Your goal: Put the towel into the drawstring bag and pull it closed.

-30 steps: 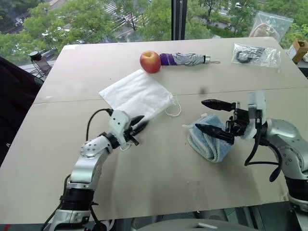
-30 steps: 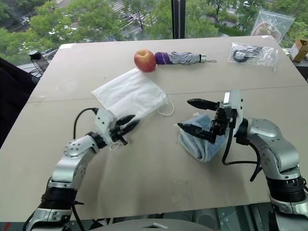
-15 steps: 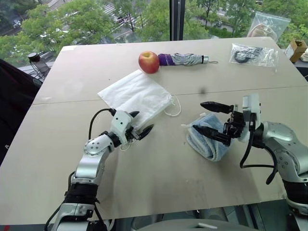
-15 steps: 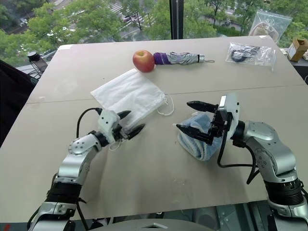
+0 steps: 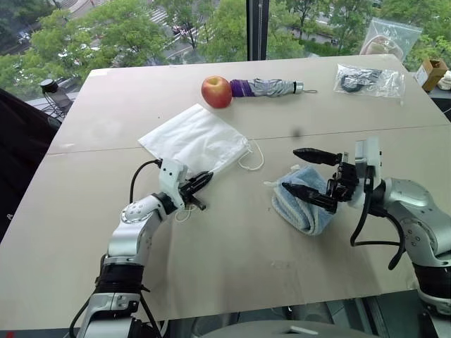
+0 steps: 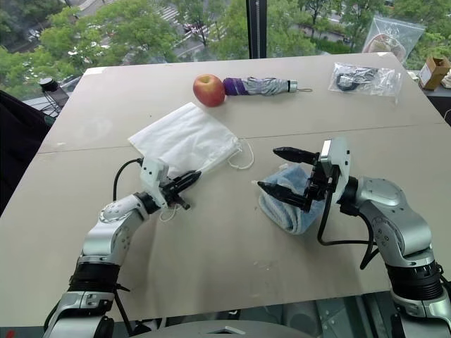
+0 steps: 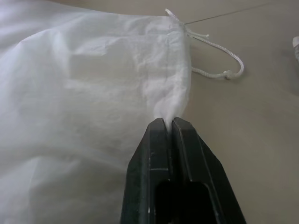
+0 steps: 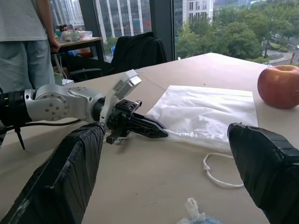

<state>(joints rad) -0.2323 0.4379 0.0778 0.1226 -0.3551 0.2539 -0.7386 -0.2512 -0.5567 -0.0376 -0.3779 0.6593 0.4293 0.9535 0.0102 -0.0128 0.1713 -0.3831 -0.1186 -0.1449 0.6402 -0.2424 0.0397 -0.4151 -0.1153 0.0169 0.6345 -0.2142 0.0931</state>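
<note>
The white drawstring bag (image 5: pixel 194 141) lies flat on the table, its cord loop (image 7: pixel 219 56) trailing off one corner. My left gripper (image 5: pixel 204 179) is shut on the bag's near edge, with a fold of fabric pinched between the fingertips (image 7: pixel 161 128). The light-blue towel (image 5: pixel 299 208) lies bunched to the right of the bag. My right gripper (image 5: pixel 290 169) hovers open just over the towel, pointing left, with nothing between its fingers (image 8: pixel 264 163). The right wrist view looks across at the left gripper (image 8: pixel 161 132) and the bag (image 8: pixel 210 109).
A red apple (image 5: pixel 216 91) and a folded purple-grey umbrella (image 5: pixel 271 86) lie behind the bag. Clear plastic bags (image 5: pixel 371 79) and a small box (image 5: pixel 433 72) sit at the far right. A person (image 8: pixel 23 42) stands beyond the table's left side.
My left gripper spread wide half a second ago and has now shut on the bag's near edge. The right gripper stays open over the towel.
</note>
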